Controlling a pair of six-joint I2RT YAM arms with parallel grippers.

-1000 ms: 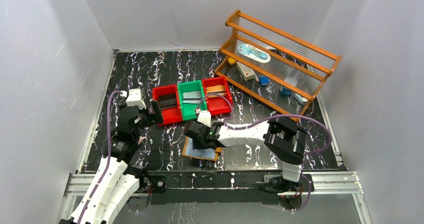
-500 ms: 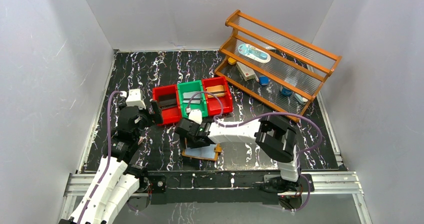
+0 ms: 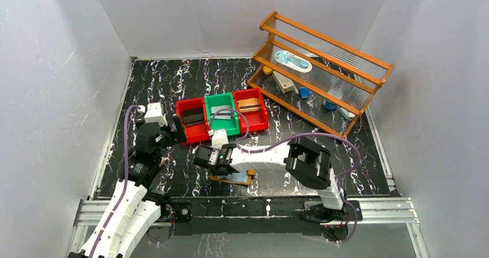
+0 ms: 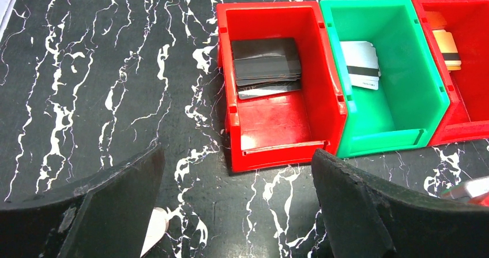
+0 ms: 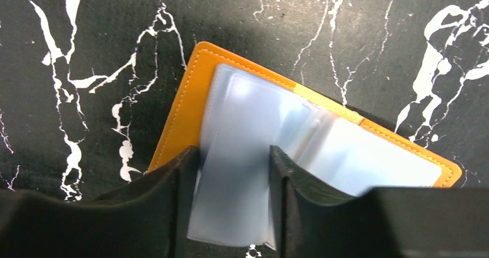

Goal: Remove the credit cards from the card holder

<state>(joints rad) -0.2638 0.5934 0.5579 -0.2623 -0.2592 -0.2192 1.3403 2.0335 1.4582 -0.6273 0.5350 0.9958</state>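
The card holder (image 3: 240, 179) lies open on the table near the front edge, tan-orange with pale blue clear pockets; the right wrist view shows its leather edge (image 5: 183, 111). My right gripper (image 3: 203, 159) hangs over its left end, fingers closed on the long edges of a clear pale blue pocket that sticks out past the wallet's edge. My left gripper (image 3: 174, 134) is open and empty, low over the table in front of the left red bin; its fingers (image 4: 118, 203) are wide apart.
Three bins stand in a row behind: a red one (image 4: 281, 148) with dark cards, a green one (image 4: 398, 134) with silver cards, and a red one (image 3: 252, 109) with tan cards. A wooden rack (image 3: 323, 73) with small items stands at the back right.
My right gripper has moved left, from over the wallet's middle to past its left end, drawing the pale blue pocket with it. The left arm has hardly moved.
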